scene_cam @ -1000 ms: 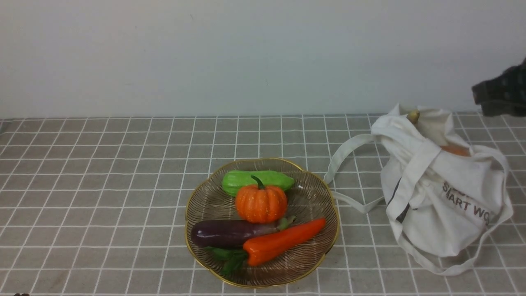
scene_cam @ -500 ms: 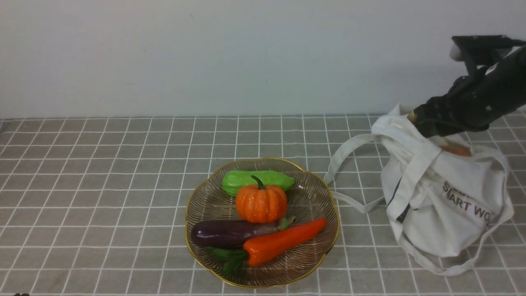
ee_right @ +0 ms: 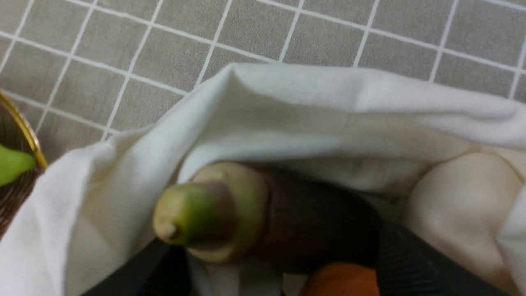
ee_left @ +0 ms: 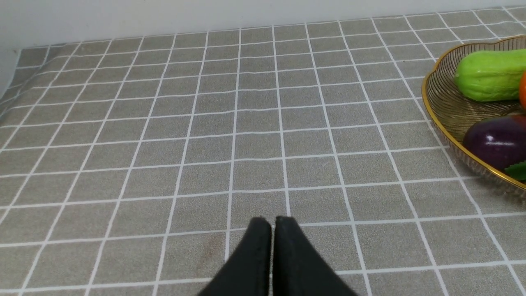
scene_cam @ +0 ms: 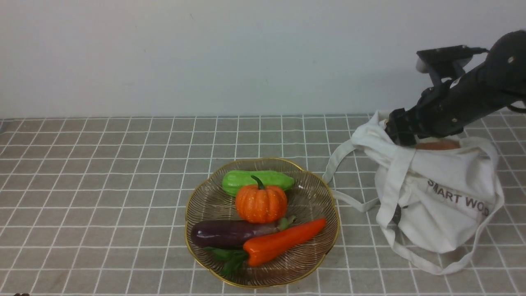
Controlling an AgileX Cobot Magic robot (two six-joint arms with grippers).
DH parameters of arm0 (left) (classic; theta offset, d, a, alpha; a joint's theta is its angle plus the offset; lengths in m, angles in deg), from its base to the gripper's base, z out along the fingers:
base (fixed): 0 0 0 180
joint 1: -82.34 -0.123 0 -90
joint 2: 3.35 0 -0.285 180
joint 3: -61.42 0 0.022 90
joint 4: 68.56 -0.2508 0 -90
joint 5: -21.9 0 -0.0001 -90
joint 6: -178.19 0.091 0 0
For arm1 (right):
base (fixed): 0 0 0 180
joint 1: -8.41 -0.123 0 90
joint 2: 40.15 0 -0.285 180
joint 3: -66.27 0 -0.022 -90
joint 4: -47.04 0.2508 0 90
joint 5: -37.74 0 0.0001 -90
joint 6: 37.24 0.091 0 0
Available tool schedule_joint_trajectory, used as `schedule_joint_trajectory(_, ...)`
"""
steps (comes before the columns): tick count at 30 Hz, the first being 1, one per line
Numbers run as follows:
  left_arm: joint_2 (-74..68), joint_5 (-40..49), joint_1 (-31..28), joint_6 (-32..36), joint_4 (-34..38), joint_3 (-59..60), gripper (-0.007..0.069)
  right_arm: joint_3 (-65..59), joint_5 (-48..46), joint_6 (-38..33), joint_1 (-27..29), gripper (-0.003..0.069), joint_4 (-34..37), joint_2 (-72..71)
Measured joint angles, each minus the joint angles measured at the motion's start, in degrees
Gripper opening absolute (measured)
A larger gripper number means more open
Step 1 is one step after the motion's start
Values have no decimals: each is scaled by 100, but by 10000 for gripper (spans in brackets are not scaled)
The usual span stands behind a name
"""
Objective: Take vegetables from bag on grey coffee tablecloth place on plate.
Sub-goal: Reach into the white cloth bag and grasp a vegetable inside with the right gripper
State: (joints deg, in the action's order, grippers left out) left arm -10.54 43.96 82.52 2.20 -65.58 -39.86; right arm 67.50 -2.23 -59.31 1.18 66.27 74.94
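Right arm (scene_cam: pixel 472 98): matte black, a thick round link with a few small pale dots along its side and a blockier black wrist section.
Camera mount (scene_cam: pixel 446 55): flat black box on a short bracket, pale grey piece at one end.
Cable (scene_cam: pixel 517 107): thin, black, curved.
Left gripper (ee_left: pixel 273 224): two matte black fingers (ee_left: pixel 254 250), wedge-shaped with rounded tips.
Right finger pad (ee_right: pixel 411 267): black, finely ribbed.

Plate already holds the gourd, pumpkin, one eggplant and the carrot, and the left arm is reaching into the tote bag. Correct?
No: it is the right gripper at the mouth of the tote bag, as the front view shows. The left gripper is shut over bare tablecloth. What lies on the plate is as stated.
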Motion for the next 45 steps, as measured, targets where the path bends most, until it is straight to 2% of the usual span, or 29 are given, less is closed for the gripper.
schedule_joint_trajectory(3,0,0,0,0,0,0,-5,1,155,0,-1,528,11,73)
schedule_joint_trajectory(5,0,0,0,0,0,0,-5,12,346,0,-6,445,18,144)
schedule_joint_trajectory(7,0,0,0,0,0,0,-5,12,432,0,-6,314,11,175)
schedule_joint_trajectory(9,0,0,0,0,0,0,-5,12,444,0,-6,235,-35,180)
schedule_joint_trajectory(15,0,0,0,0,0,0,-5,17,108,23,-6,235,-560,-12)
schedule_joint_trajectory(19,0,0,0,0,0,0,-5,11,-504,303,-1,235,-921,-672)
schedule_joint_trajectory(28,0,0,0,0,0,0,-5,11,-1041,540,-1,235,-1044,-1750)
schedule_joint_trajectory(37,0,0,0,0,0,0,-5,0,-1466,686,-1,235,-1459,-1599)
schedule_joint_trajectory(45,0,0,0,0,0,0,-5,0,-1716,1399,-1,235,-1857,-883)
